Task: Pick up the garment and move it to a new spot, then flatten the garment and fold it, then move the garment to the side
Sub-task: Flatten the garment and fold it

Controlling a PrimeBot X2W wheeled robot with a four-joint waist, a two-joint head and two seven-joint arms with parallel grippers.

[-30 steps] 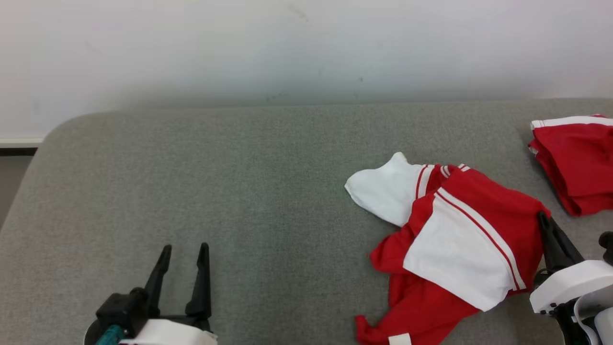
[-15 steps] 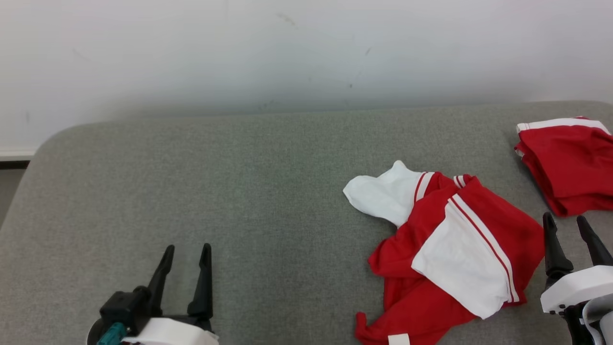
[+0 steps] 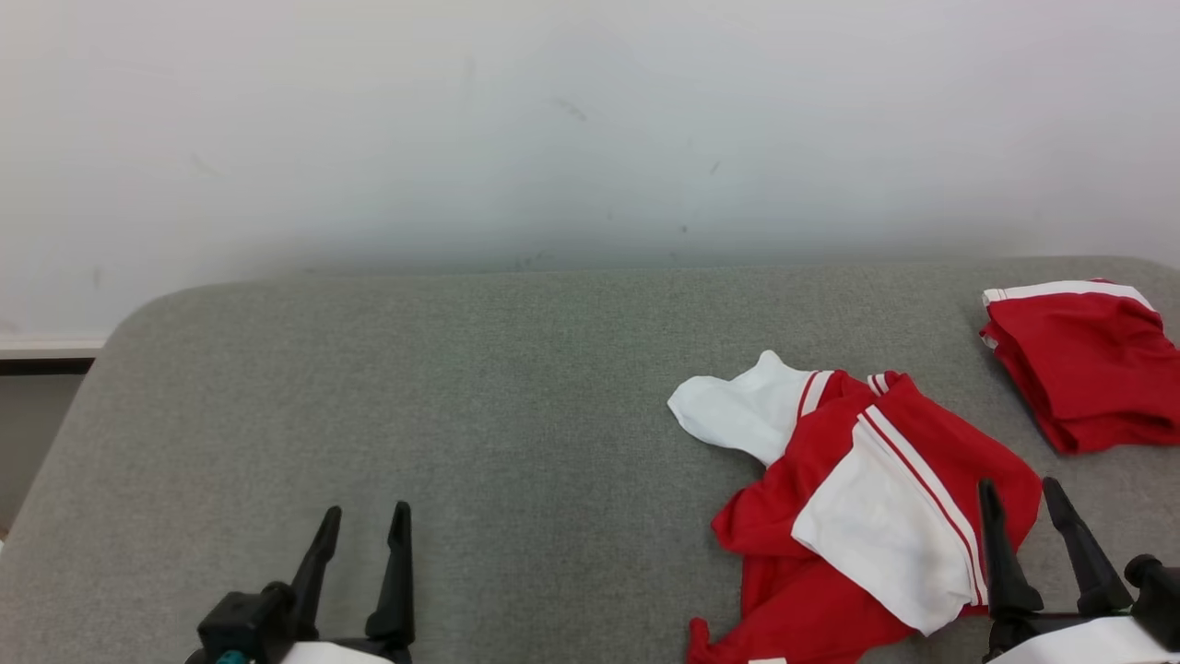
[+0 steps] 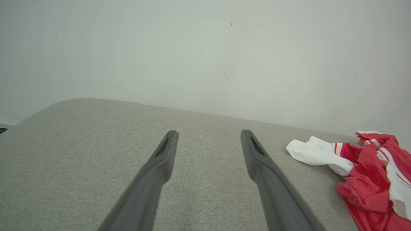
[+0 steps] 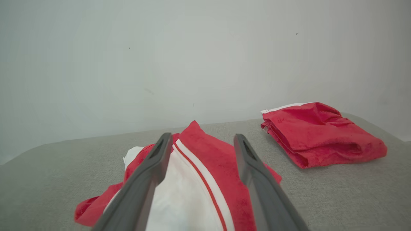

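Head cam looks down; wrist cams low, sharing garment (image 3: 885, 516)

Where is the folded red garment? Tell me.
In the head view the folded red garment lies at the far right of the gray cushion, beyond the crumpled red-and-white garment, apart from it.

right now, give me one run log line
left gripper open | right gripper open over crumpled red-and-white garment | garment not held | folded red garment far right
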